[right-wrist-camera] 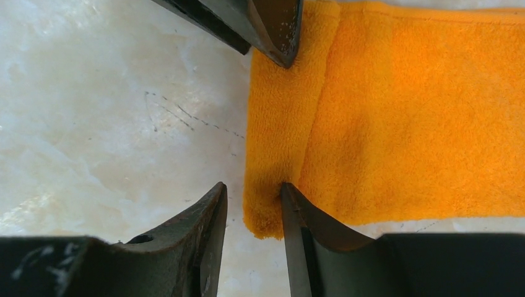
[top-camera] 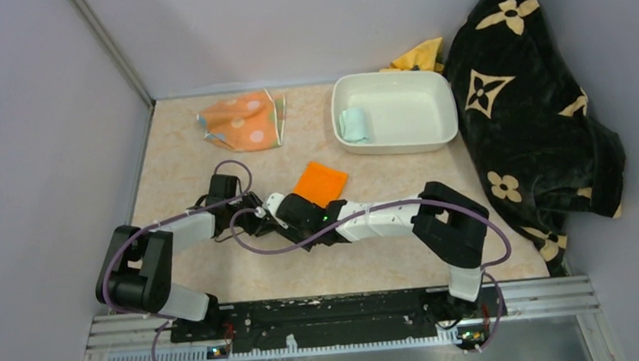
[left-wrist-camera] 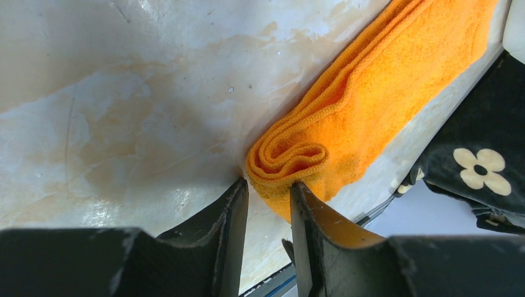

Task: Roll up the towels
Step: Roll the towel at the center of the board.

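The orange towel [top-camera: 322, 181] lies mid-table, its near-left end curled into a small roll [left-wrist-camera: 288, 154]. My left gripper [left-wrist-camera: 267, 187] is open a narrow way, and the roll's end sits at its fingertips. My right gripper [right-wrist-camera: 252, 190] is also open, straddling the rolled edge [right-wrist-camera: 272, 154]; one fingertip [right-wrist-camera: 286, 192] presses into the crease while the other stands off the cloth. In the top view both grippers [top-camera: 269, 212] meet at that end. The mint towel [top-camera: 353, 125] lies rolled in the white tub. Unrolled at the back left lies the polka-dot towel [top-camera: 244, 121].
The white tub [top-camera: 431, 111] stands at the back centre. A big black flowered blanket [top-camera: 525, 104] is heaped along the right side, with a yellow cloth [top-camera: 421, 53] behind the tub. Walls close in the left and the back.
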Available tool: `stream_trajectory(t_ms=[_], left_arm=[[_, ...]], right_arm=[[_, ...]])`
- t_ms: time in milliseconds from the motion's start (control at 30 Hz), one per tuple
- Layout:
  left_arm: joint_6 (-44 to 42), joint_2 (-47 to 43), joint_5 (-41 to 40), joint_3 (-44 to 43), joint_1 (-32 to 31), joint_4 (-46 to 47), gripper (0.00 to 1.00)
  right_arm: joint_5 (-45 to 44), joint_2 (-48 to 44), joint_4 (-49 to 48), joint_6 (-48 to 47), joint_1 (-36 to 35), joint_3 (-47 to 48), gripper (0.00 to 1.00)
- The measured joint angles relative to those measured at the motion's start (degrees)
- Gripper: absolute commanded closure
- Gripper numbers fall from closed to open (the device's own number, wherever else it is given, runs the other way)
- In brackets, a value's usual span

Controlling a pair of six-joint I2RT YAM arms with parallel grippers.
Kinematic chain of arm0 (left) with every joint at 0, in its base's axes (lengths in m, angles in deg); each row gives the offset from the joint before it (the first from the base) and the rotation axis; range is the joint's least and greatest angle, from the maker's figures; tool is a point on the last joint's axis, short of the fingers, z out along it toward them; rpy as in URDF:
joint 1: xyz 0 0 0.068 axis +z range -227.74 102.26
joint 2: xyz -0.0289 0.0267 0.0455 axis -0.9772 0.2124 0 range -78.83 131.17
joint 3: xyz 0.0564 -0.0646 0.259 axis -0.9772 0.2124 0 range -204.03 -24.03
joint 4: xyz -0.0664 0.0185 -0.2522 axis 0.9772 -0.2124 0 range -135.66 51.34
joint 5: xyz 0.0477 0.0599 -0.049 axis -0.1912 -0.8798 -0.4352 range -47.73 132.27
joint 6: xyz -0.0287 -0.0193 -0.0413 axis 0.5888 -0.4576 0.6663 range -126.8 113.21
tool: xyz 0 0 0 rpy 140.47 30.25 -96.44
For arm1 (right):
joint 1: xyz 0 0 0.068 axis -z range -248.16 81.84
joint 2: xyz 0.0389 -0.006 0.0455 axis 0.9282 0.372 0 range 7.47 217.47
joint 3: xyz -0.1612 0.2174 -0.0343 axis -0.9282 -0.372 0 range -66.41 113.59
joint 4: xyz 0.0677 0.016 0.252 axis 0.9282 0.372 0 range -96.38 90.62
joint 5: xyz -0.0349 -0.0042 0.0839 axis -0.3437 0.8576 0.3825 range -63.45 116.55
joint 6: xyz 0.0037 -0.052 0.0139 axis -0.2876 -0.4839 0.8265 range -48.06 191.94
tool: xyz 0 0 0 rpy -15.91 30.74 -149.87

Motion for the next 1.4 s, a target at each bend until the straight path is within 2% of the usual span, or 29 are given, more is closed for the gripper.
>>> stream_trajectory(t_ms=[300,467,633,700,733,767,833,900,1000,1100,1233,1400], left_arm=[[0.0,0.1,0.1,-0.1,0.0,0.1,0.57],[0.0,0.7,0.3,-0.9,0.0,-0.1,0.51],[-0.4,2.2,0.4,-2.8,0.0,-0.8,0.53],[-0.6,3.3,0.5,-3.9,0.0,-1.0,0.60],[-0.8,4.0,0.5,-4.4,0.0,-1.0,0.67],[-1.0,4.6,0.5,-4.7,0.0,-1.0,0.70],[-1.5,5.3,0.4,-4.9,0.0,-1.0,0.68],[-1.6,5.1,0.4,-4.8,0.2,-1.2,0.58],[-2.6,2.8,-1.1,-4.7,0.2,-3.0,0.44],[-4.7,-2.1,-5.3,-4.6,0.4,-8.2,0.37],[-7.2,-8.9,-10.0,-4.5,1.0,-15.3,0.33],[-9.7,-17.3,-11.5,-4.5,1.2,-21.7,0.32]], right_arm=[[-2.5,4.3,0.3,-2.5,0.0,1.2,0.59],[-3.5,5.3,-0.1,-3.8,-0.1,2.1,0.62],[-4.5,5.9,-1.4,-4.6,-0.1,2.2,0.76],[-4.7,5.9,-1.4,-4.7,-0.1,2.2,0.85],[-4.7,5.9,-1.4,-4.7,-0.1,2.2,0.89],[-4.6,5.9,-1.5,-4.7,0.0,2.2,0.94],[-3.9,5.8,-1.4,-4.6,0.2,2.2,1.00],[-2.4,5.5,-1.4,-4.3,0.6,2.2,1.00],[3.1,5.0,-1.6,-2.8,1.6,2.2,1.00],[12.4,4.5,-2.5,0.1,3.5,1.6,1.00],[27.4,3.6,-6.9,6.0,7.8,-2.1,1.00],[43.5,3.5,-15.7,16.5,15.0,-7.5,1.00]])
